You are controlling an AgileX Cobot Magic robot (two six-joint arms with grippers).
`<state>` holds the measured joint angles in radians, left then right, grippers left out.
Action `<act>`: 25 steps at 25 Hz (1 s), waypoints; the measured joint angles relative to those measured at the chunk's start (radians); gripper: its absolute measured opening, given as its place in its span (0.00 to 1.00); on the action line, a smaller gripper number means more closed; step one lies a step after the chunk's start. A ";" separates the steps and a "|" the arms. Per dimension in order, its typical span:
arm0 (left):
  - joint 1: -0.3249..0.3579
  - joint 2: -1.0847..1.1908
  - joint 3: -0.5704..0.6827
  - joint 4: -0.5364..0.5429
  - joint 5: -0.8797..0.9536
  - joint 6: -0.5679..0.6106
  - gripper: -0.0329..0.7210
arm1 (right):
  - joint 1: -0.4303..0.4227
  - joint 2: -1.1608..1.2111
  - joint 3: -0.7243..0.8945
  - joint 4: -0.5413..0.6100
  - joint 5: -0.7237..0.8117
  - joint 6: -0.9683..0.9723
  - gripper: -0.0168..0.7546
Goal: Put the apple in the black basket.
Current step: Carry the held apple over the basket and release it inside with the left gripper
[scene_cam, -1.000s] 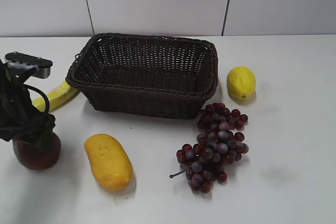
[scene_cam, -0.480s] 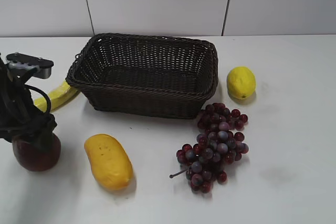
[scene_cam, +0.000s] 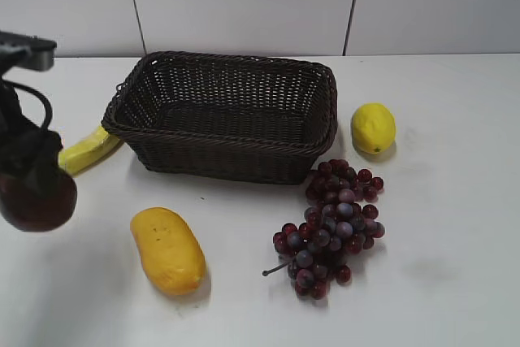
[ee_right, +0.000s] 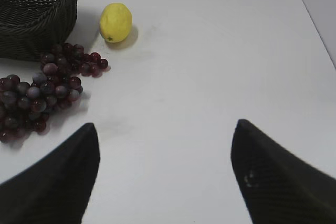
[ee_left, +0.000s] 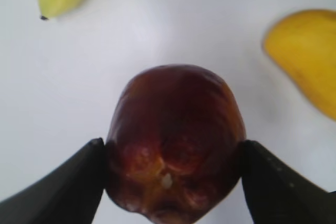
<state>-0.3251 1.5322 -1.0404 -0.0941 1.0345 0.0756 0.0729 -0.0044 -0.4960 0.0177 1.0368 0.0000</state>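
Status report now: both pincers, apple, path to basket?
Left pincer shut on dark red apple, lifted. Right pincer open, empty. Black woven wicker basket empty; near rim between.

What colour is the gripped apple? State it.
Dark red-maroon apple with yellowish flecks; clearest in the left wrist view.

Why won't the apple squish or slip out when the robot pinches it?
The apple looks firm and keeps its round shape between the left gripper fingers, so it probably won't squish. Its skin looks smooth and shiny, so it might slip if gripped loosely. Being round, it would likely roll if dropped on the table.
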 joint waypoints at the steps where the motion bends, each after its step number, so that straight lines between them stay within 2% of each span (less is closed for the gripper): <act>1: 0.000 -0.023 -0.025 -0.005 0.013 0.000 0.81 | 0.000 0.000 0.000 0.000 0.000 0.000 0.79; 6: 0.000 -0.106 -0.197 -0.078 0.001 0.000 0.81 | 0.000 0.000 0.000 0.000 0.000 0.000 0.79; 10: -0.007 -0.107 -0.298 -0.138 -0.112 0.000 0.81 | 0.000 0.000 0.000 0.000 0.000 0.000 0.79; 18: -0.097 0.030 -0.322 -0.152 -0.354 0.000 0.81 | 0.000 0.000 0.000 0.000 0.000 0.000 0.79; 25: -0.143 0.251 -0.322 -0.151 -0.452 0.000 0.81 | 0.000 0.000 0.000 0.000 0.000 0.000 0.79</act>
<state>-0.4679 1.7836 -1.3622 -0.2456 0.5829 0.0756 0.0729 -0.0044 -0.4960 0.0177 1.0368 0.0000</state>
